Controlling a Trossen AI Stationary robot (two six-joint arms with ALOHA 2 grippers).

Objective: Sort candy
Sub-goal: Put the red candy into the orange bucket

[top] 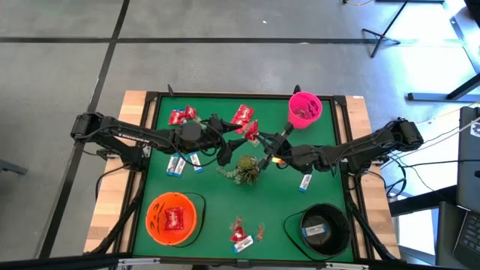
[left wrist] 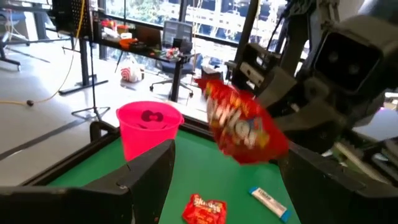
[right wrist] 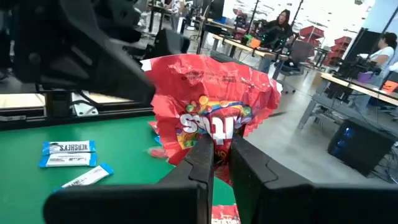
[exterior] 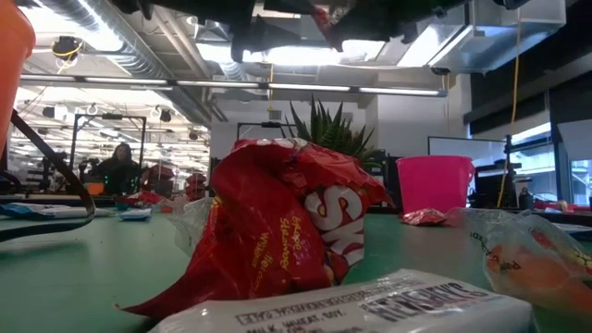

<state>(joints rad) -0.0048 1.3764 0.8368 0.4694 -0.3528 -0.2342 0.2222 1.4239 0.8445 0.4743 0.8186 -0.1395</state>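
Pinched in our right gripper [right wrist: 221, 155], a red packet [right wrist: 214, 102] hangs above the mat beside the sprig [top: 245, 169]; our left gripper [left wrist: 224, 180] gapes just across from it.

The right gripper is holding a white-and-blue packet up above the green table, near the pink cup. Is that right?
Not quite: the packet is red, not white-and-blue. The right wrist view shows the right gripper shut on a red packet, held above the green table near the pink cup.
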